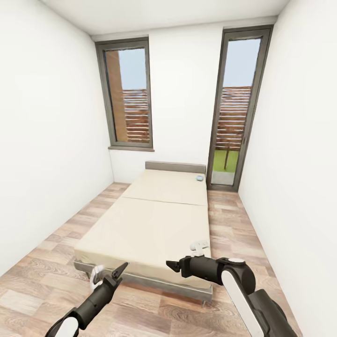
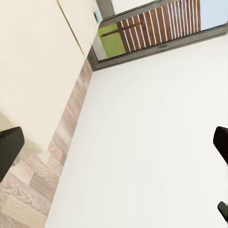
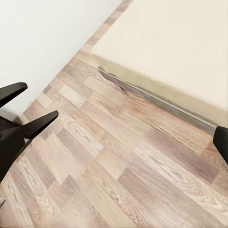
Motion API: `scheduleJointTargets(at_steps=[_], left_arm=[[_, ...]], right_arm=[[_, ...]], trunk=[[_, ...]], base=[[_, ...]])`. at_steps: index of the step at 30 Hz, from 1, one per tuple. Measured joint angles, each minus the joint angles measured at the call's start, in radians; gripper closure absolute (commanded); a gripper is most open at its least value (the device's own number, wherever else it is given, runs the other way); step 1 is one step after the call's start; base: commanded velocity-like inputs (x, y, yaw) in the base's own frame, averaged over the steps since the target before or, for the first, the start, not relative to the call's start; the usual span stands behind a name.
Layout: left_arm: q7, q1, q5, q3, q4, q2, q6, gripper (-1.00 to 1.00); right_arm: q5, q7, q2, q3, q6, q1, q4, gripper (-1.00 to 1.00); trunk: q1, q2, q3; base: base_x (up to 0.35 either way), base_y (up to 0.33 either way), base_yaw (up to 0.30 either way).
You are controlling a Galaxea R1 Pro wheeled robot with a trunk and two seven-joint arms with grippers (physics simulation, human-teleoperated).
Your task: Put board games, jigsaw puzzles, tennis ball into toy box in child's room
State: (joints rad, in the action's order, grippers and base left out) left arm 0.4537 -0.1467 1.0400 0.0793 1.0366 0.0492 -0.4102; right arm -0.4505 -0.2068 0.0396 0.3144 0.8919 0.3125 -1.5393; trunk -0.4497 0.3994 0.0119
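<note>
The robot faces the foot of the bed [image 1: 154, 220], a low beige mattress on a dark grey frame with a grey headboard [image 1: 175, 166] against the far white wall. Two tall dark-framed windows [image 1: 127, 96] flank the headboard. A small bluish object [image 1: 200, 178], too small to identify, lies on the mattress near its far right corner, just beside the headboard. The white piece seen at the near right corner of the bed is part of the right arm. The left gripper [image 1: 108, 276] hangs over the wood-plank floor [image 1: 42, 281] before the near left corner of the bed, its fingers spread apart and holding nothing. The right gripper [image 1: 174, 266] hovers at the foot edge, pointing left; I cannot tell whether it is open.
</note>
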Motion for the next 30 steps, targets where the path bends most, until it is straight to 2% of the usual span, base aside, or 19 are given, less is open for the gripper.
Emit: scheduleJointTargets(at_steps=[19,30], left_arm=[[0.012,0.001,-0.008,0.0,-0.001,0.002,0.0,-1.0],[0.007,0.001,-0.013,-0.001,-0.001,0.001,0.001,-1.0]], right_arm=[[0.0,0.0,0.004,0.0,0.0,0.0,-0.002,-1.0],[0.002,0.002,0.003,0.0,0.0,0.0,-0.002,-1.0]], trunk=[[0.0,0.0,0.0],[0.0,0.0,0.0]], base=[[-0.001,-0.007,0.296],[-0.053,-0.177,0.296]])
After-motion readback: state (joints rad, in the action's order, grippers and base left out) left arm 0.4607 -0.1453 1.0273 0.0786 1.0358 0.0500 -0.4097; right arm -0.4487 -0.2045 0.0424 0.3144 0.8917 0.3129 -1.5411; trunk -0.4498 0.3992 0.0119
